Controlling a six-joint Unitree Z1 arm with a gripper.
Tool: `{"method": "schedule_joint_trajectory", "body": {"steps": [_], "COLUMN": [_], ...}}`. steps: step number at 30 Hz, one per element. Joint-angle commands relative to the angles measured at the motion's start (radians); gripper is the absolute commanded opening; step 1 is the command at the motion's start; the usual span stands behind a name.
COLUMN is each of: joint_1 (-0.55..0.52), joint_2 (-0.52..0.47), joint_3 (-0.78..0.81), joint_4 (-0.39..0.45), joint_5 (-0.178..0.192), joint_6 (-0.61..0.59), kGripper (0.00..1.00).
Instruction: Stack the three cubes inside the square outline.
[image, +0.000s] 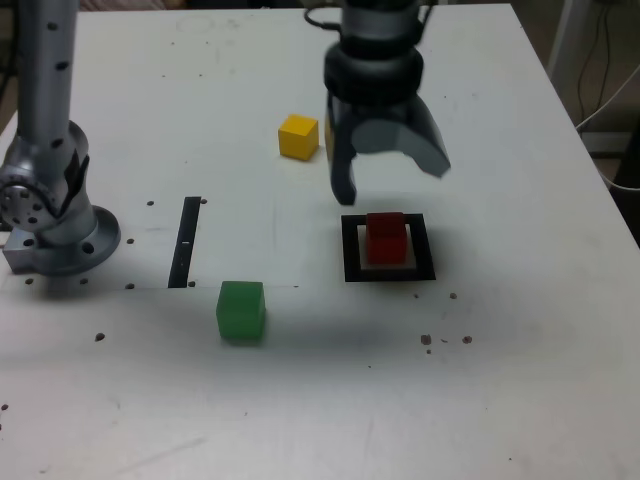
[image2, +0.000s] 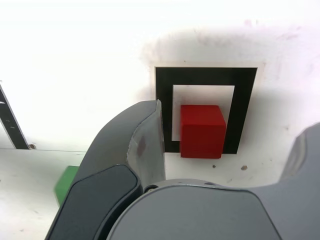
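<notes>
Gripper (image: 392, 165): jaws spread, holding nothing, I hover above | matte red cube (image: 385, 238) sits in black square outline (image: 350, 250) | small yellow cube (image: 298, 136) just beside gripper toward exterior view's left; matte green cube (image: 241, 310) farther.

Lab-like: arm base (image: 55, 215) bolted to white table (image: 520, 380).

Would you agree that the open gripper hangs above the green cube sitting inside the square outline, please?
Not quite: the cube inside the square outline is the red cube, as the exterior view shows. The green cube sits outside it on the table. The gripper is indeed open above.
</notes>
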Motion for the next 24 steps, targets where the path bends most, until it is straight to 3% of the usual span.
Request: {"method": "schedule_joint_trajectory", "body": {"steps": [1,10,17,24], "joint_1": [0.025,0.155,0.314,0.485], "joint_2": [-0.028,-0.088,-0.118,-0.14], "joint_3": [0.014,0.082,0.123,0.128], "joint_4": [0.005,0.01,0.018,0.021], "joint_5": [0.002,0.014,0.073,0.109], "joint_6": [0.031,0.257,0.447,0.651], "kGripper": [0.99,1.0,1.0,0.99]}}
